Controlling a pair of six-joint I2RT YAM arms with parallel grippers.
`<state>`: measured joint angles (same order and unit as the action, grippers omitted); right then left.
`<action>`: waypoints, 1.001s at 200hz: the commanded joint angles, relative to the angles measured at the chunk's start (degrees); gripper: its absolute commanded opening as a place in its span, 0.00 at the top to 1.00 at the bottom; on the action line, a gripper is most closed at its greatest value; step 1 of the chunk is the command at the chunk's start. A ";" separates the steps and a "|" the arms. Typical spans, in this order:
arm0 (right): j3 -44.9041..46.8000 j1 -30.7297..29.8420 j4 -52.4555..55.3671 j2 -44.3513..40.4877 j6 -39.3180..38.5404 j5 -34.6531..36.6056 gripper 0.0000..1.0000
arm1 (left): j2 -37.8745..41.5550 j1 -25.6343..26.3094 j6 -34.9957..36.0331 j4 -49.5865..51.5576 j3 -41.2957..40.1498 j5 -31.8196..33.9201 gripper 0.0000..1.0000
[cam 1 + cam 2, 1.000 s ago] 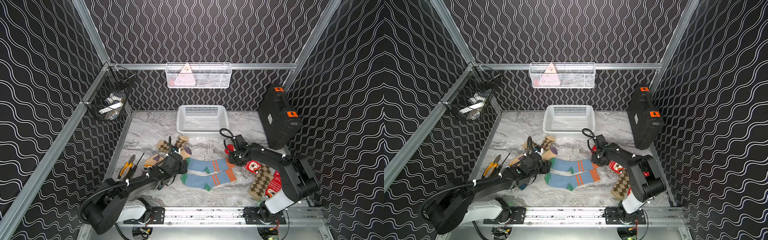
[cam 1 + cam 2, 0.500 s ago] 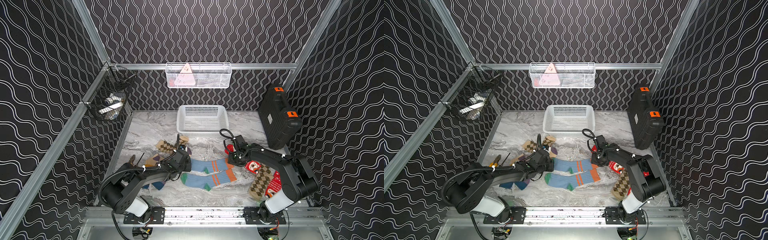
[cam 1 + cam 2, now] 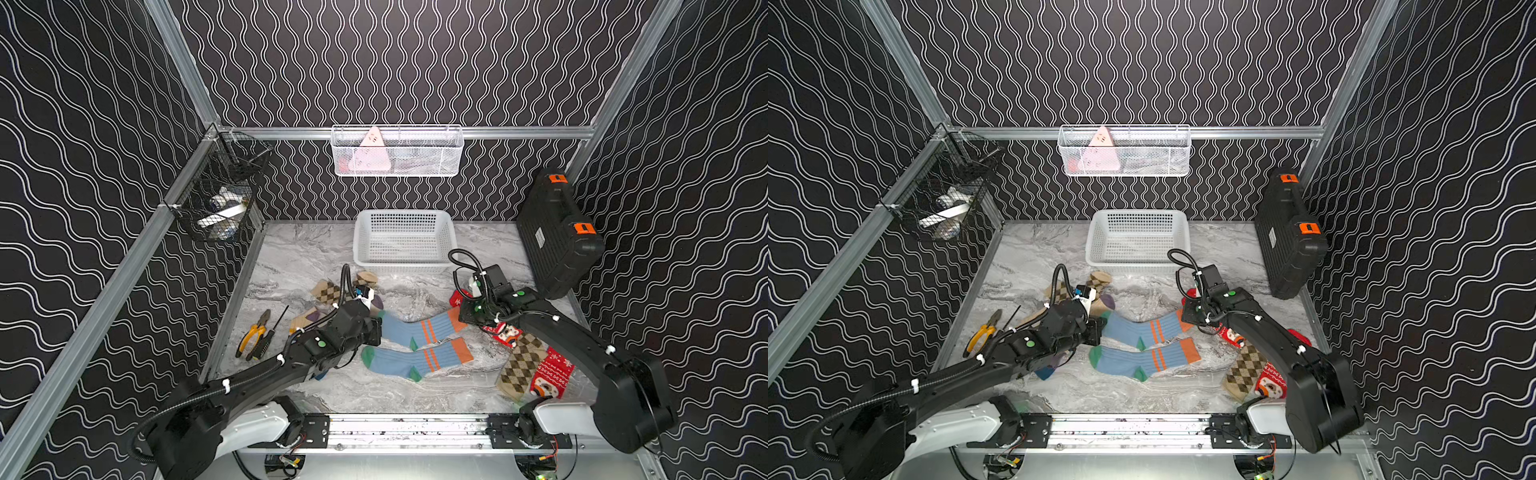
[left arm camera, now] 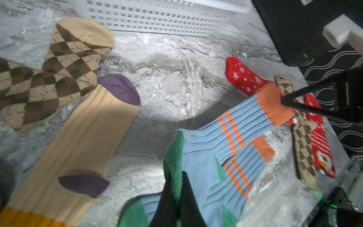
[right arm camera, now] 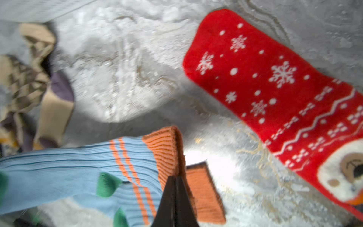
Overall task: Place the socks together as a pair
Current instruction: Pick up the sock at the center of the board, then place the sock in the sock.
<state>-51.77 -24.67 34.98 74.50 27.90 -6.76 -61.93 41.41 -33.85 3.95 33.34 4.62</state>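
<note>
0 pairs done yet. Clamped on blue sock [image 3: 405,332]: left fingers [image 4: 188,200] at toe, right fingers [image 5: 167,198] at cuff. Mate [image 3: 411,361] just beside, at 6 o'clock.

The marble tabletop [image 3: 299,257] carries scattered socks [image 3: 415,361], a white basket [image 3: 403,266], pliers [image 3: 251,338], a screwdriver [image 3: 270,332] and a black case [image 3: 552,232].

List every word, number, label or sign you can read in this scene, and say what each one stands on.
No text here is legible.
The white label on the black case: print too small to read.
The pink triangle in the wire basket: dark marks near its tip, too small to read.
The blue sock and red sock: patterns only, no lettering.
</note>
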 commanded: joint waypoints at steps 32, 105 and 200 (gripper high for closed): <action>2.35 -4.44 8.54 -9.17 3.51 -4.08 1.00 | 9.03 5.79 -4.25 9.04 -0.72 0.68 1.00; 10.14 -4.95 5.19 -11.83 5.38 -3.18 1.00 | 8.41 8.35 -7.94 5.79 -7.94 1.79 1.00; 8.29 -2.59 4.51 -9.97 3.63 2.35 1.00 | 6.20 8.35 -8.16 4.25 -9.72 3.64 1.00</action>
<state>-42.92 -28.05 39.68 65.10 32.16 -6.28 -56.42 49.74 -40.77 8.95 23.22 7.16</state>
